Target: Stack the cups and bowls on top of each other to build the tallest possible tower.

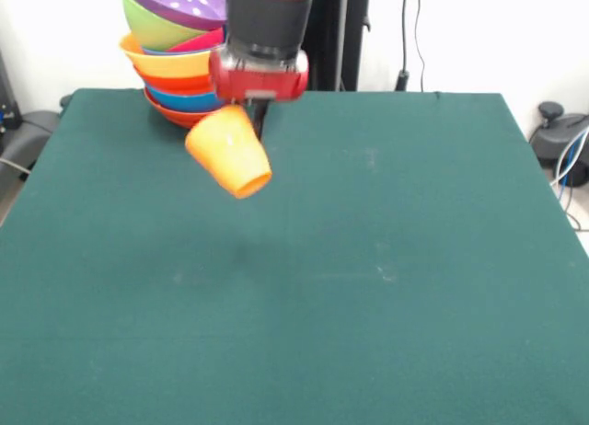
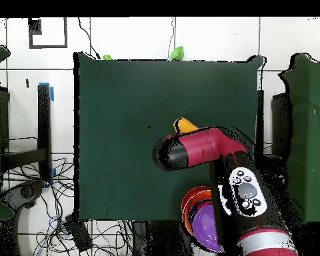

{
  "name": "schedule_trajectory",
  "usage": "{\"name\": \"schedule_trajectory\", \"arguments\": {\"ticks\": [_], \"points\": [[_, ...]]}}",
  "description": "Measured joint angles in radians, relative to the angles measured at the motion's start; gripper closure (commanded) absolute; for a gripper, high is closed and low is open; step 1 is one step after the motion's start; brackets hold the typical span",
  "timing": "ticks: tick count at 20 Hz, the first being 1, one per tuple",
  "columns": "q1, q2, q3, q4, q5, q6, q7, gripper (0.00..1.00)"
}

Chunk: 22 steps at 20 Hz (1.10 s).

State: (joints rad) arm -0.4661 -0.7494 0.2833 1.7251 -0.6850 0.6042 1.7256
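Green felt table (image 1: pixel 386 287); fingers (image 1: pixel 259 121) hold tapered smooth tumbler (image 1: pixel 229 152).

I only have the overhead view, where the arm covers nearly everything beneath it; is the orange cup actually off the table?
Observer: Yes. In the front view the orange cup hangs tilted under the gripper, clear of the table.
Operator: Thank you. How does the tower look from the side?
Observer: The tower stands near the table's far edge beside the arm, and its top two bowls, a green bowl and a purple bowl, sit tilted.
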Motion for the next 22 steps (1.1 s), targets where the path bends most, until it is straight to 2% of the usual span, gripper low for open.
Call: {"name": "schedule_trajectory", "arguments": {"ticks": [3,5,6,11,12,17,19,20,22], "points": [[0.039,-0.054,0.000,-0.002,0.000,0.122,0.000,1.00],[0.057,-0.075,0.000,-0.004,-0.002,0.169,-0.001,1.00],[0.081,-0.100,0.000,-0.007,-0.016,0.218,-0.005,1.00],[0.143,-0.154,0.000,-0.016,-0.083,0.328,-0.023,1.00],[0.170,-0.181,0.000,-0.015,-0.117,0.374,-0.035,1.00],[0.200,-0.240,-0.005,0.009,-0.179,0.413,-0.063,1.00],[0.209,-0.264,-0.019,0.033,-0.224,0.413,-0.068,1.00],[0.216,-0.281,-0.039,0.066,-0.278,0.413,-0.068,1.00],[0.220,-0.286,-0.050,0.086,-0.304,0.413,-0.068,1.00]]}}
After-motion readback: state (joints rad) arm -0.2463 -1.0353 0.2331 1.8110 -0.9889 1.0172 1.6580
